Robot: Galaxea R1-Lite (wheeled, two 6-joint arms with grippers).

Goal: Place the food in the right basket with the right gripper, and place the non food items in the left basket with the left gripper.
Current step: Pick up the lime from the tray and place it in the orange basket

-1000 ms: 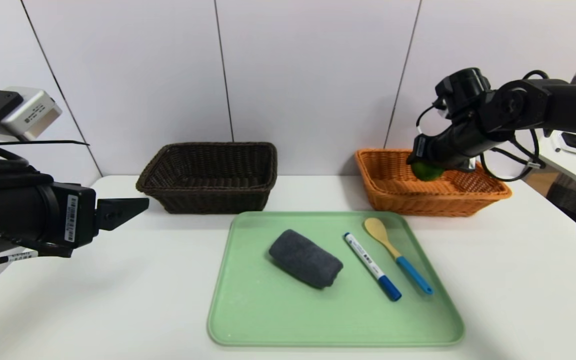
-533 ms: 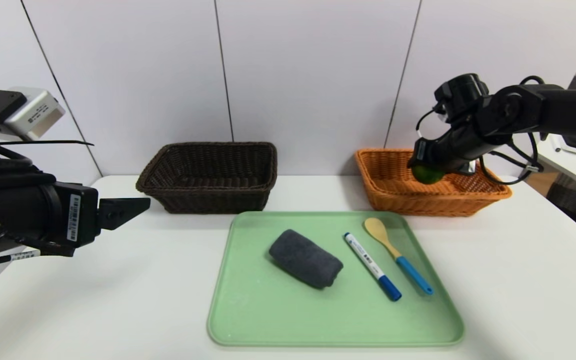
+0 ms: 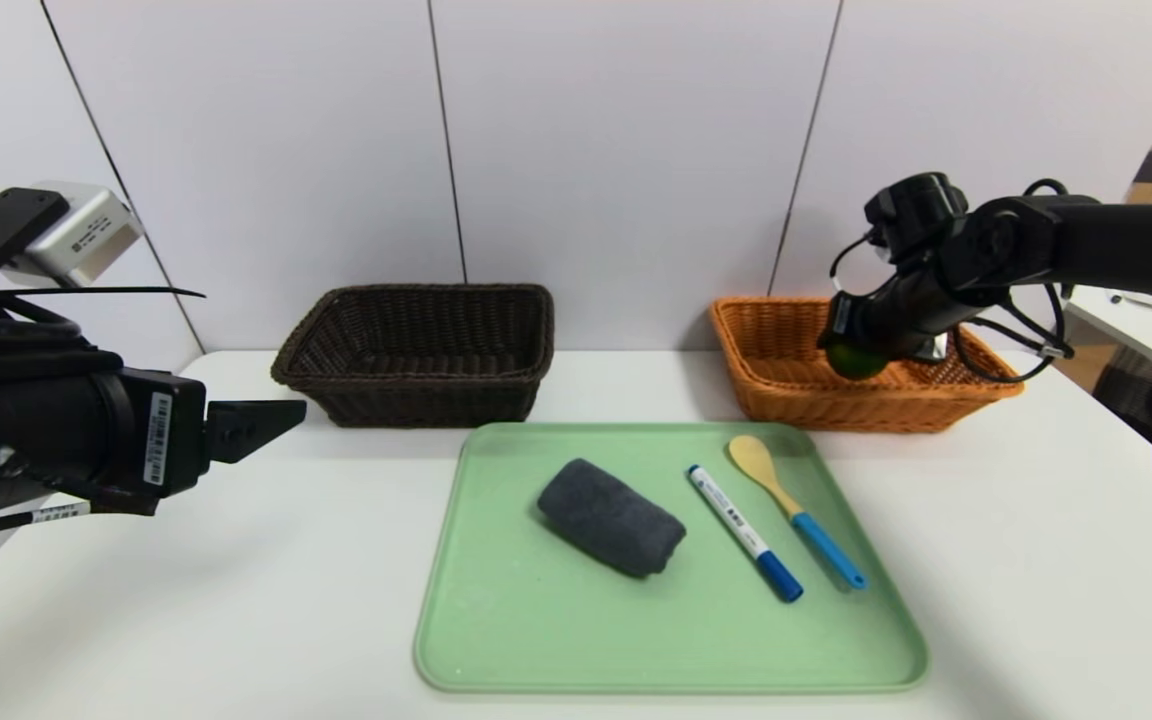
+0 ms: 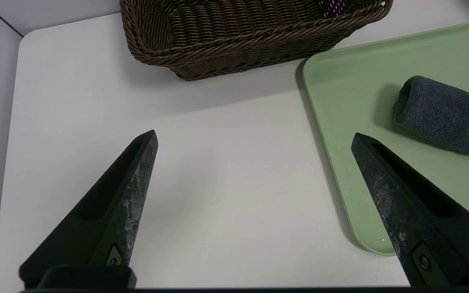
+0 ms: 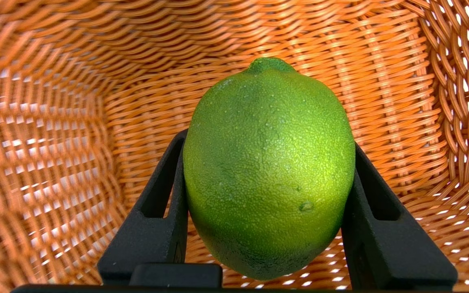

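White wall panels and a white worktop [image 3: 236, 620] are what's seen from the head view. Off on the robot's right, the lime [image 3: 854, 360] is clamped in the right gripper [image 3: 851, 350] and held over the inside of the orange basket [image 3: 766, 385], low between its walls, presumably so it can be let go without rolling out. Nothing's been released yet. The left gripper [image 3: 256, 425] is parked well above the worktop; the dark basket [image 3: 416, 350] sits beyond it, and the green tray [image 3: 496, 640] off to its right carries the grey towel [image 3: 611, 517], marker [image 3: 744, 533] and wooden spoon [image 3: 791, 510], all untouched.

From the left wrist view, the left gripper's fingers [image 4: 116, 203] are spread wide with nothing between them, so it looks set for the towel [image 4: 446, 114], which is the nearest non-food item.

From the right wrist view, the lime [image 5: 269, 171] is squeezed on both sides by the black fingers [image 5: 159, 219], with orange wicker [image 5: 75, 122] all around and just beyond it. A plain drop should do here, probably.
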